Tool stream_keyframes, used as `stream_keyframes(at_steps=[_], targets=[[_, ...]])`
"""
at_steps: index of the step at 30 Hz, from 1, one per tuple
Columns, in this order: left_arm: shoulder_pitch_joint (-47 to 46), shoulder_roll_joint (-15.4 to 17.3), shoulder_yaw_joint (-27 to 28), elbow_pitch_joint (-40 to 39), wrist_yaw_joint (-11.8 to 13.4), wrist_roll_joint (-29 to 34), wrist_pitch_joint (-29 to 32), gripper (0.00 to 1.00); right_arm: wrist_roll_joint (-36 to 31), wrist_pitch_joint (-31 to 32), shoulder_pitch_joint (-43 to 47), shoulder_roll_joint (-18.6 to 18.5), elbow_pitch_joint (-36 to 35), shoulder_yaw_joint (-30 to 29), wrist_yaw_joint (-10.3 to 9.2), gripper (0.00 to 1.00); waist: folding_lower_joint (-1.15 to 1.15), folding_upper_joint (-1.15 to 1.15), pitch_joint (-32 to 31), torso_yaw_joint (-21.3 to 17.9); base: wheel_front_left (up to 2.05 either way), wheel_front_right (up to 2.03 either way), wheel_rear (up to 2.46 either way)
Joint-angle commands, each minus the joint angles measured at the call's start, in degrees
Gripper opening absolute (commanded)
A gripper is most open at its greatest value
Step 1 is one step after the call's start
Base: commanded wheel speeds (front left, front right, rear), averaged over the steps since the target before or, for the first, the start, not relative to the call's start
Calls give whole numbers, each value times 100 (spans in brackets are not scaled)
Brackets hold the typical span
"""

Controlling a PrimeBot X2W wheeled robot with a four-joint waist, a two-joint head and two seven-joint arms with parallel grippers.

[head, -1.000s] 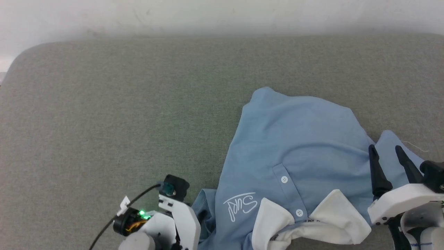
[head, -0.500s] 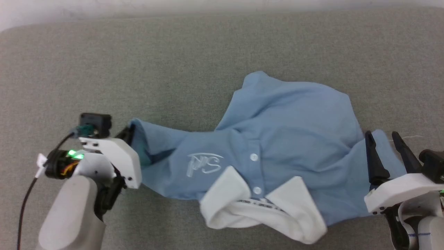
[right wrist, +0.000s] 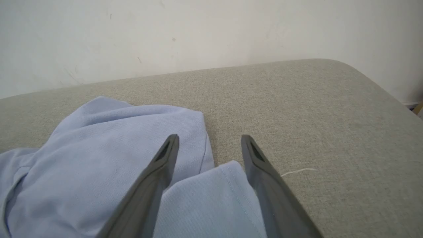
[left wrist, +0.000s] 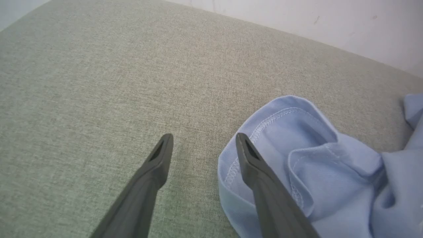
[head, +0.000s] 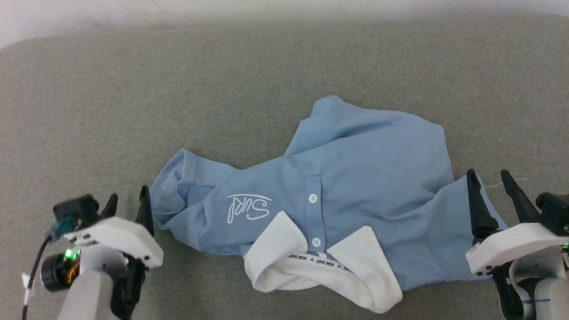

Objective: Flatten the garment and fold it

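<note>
The garment [head: 355,178] lies crumpled on the grey cushion [head: 133,89], right of the middle, with its white collar [head: 284,242] near me. My left gripper [head: 128,193] is open and empty, just beside the left sleeve [left wrist: 281,132]. My right gripper [head: 487,173] is open too, its fingers over the right sleeve [right wrist: 211,195]. I judge the knit light, soft and limp, so it will sag. I would pinch both sleeve hems and pull outward.
</note>
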Motion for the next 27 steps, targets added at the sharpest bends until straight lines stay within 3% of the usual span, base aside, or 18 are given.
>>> stream_keyframes(at_steps=[1,9,19,27], targets=[[194,-45,79,-172,53,-65,-79,100,6,10,33,10,-39,13,-11,100,0,0,-115,109,0,0,0],[584,-124,63,-789,91,-261,196,100,29,107,98,10,-135,161,-11,100,0,0,-227,243,0,0,0],[-3,-105,-93,-308,149,-334,753,100,29,194,57,10,-279,222,-11,100,0,0,-4,17,0,0,0],[-10,246,-378,220,632,-139,2480,100,105,157,24,10,-241,158,-11,100,0,0,140,-246,0,0,0]])
